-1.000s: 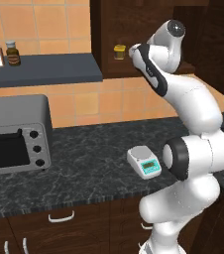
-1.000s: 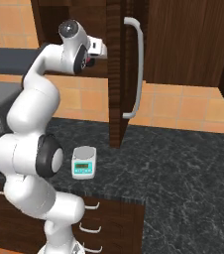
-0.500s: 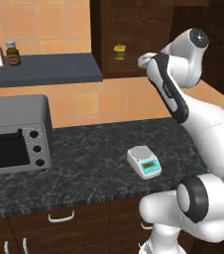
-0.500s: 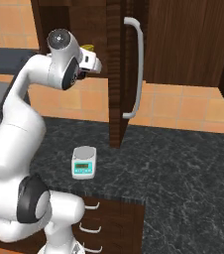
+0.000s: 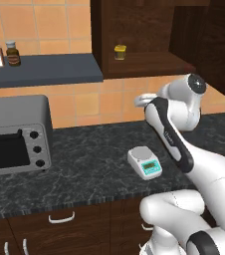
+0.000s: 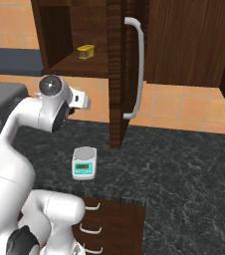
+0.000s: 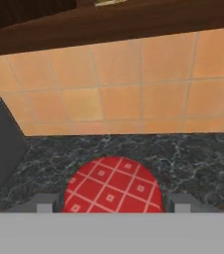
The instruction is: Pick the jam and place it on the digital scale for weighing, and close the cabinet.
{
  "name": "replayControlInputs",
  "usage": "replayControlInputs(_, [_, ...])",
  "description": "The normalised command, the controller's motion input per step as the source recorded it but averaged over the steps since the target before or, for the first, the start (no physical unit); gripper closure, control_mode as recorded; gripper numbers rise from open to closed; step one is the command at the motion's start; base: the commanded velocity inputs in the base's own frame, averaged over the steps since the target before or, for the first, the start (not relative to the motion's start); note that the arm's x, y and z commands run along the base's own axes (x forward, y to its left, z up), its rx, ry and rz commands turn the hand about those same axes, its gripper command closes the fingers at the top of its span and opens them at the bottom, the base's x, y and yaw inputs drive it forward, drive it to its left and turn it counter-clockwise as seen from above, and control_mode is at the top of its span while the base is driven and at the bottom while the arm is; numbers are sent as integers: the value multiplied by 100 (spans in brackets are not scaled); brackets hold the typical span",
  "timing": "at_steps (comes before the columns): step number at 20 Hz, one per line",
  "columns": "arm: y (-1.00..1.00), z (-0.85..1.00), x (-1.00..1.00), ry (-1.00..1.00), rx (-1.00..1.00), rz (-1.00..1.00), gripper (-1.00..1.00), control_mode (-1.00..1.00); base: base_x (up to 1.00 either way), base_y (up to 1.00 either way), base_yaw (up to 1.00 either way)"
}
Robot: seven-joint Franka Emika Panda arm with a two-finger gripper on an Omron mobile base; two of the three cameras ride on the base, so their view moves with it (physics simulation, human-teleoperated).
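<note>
Hand view: the jam (image 7: 113,184), red checked lid up, sits clamped between the pincer (image 7: 113,206) fingers above the dark table (image 7: 198,154). The digital scale (image 5: 144,162) rests near the table's front edge.

No words or numbers can be read anywhere; the scale (image 5: 144,162) has a teal display panel, but whatever it shows is too small to make out
</note>
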Motion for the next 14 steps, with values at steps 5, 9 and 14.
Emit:
replayControlInputs(5, [5,-93,42,-1,-5,27,100,-100,0,0,0])
replayControlInputs(9, [0,-68,42,0,-2,32,100,-100,0,0,0])
replayControlInputs(14, [-4,-55,32,0,0,32,100,-100,0,0,0])
